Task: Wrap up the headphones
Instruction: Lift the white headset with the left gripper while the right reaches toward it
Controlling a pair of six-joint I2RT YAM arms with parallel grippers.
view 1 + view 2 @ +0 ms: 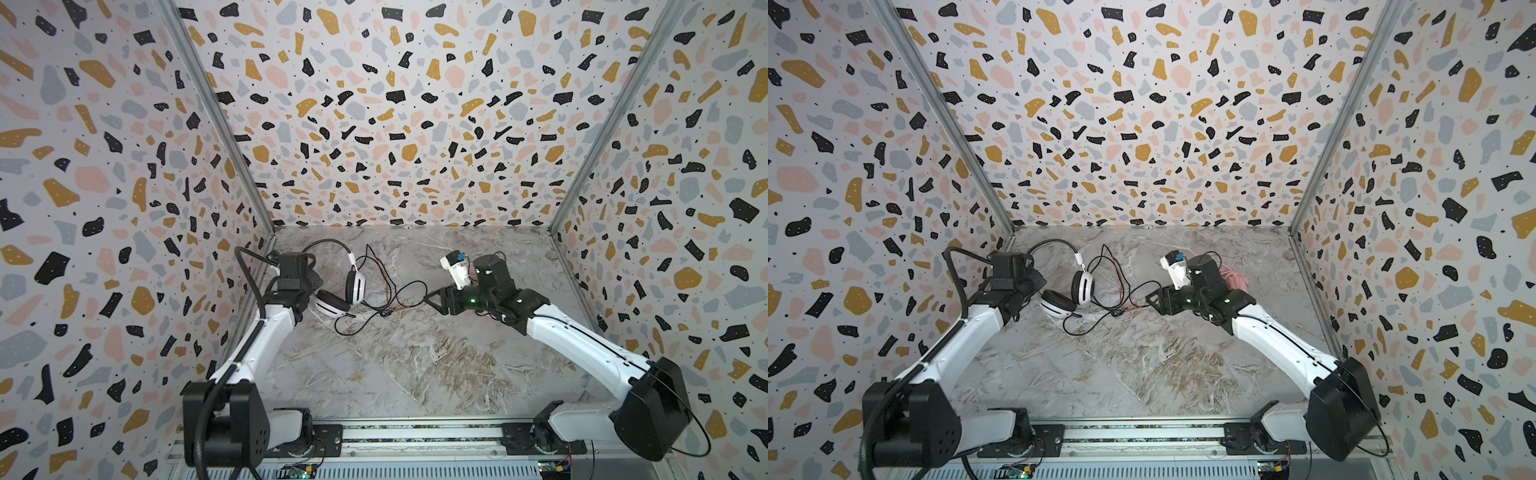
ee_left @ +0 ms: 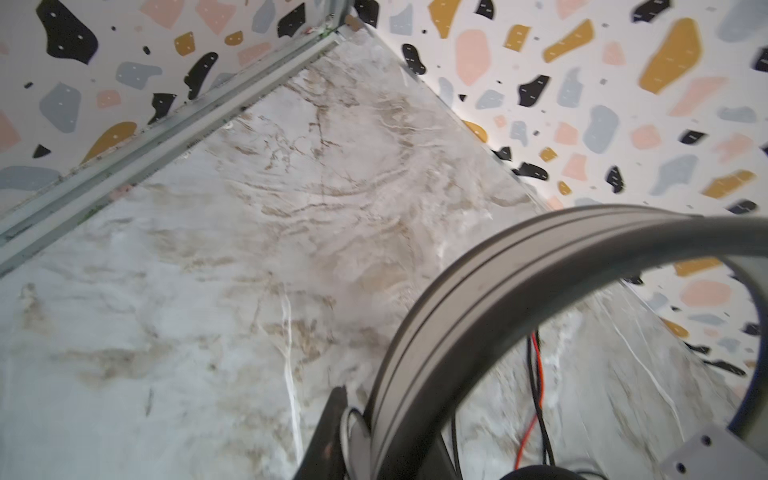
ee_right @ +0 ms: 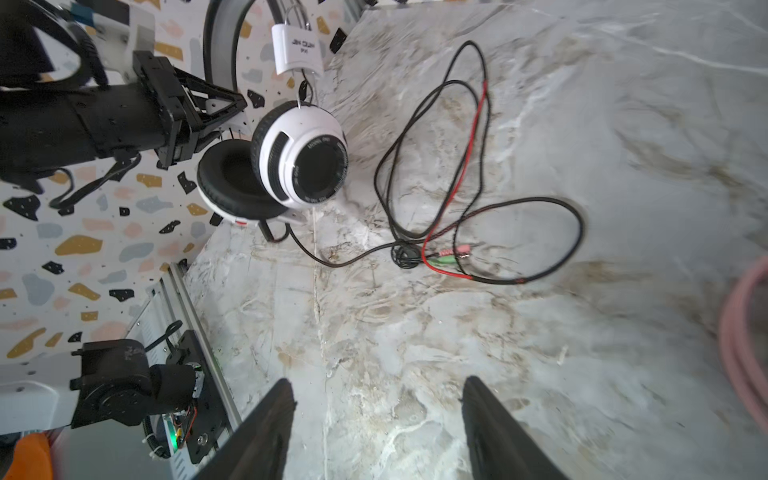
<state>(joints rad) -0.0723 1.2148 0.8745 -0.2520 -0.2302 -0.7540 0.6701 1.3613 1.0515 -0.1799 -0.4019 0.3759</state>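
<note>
Left gripper (image 3: 240, 109) clamps the white headphones (image 3: 299, 160) by the curved, ribbed headband (image 2: 478, 291); right gripper (image 3: 376, 419) stands open, empty, over marbled table (image 3: 540, 353).

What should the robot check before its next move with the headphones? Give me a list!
1. Left gripper holds the white headset: ok, it is shut on the headband.
2. Right gripper open and empty: ok.
3. Black cable wrapped up: not ok, it lies in loose loops on the table.
4. Plugs easy to find: ok, the pink and green ones lie among the loops.
5. Pink thing clear of the right arm: cannot tell, it is mostly hidden behind the arm.
</note>
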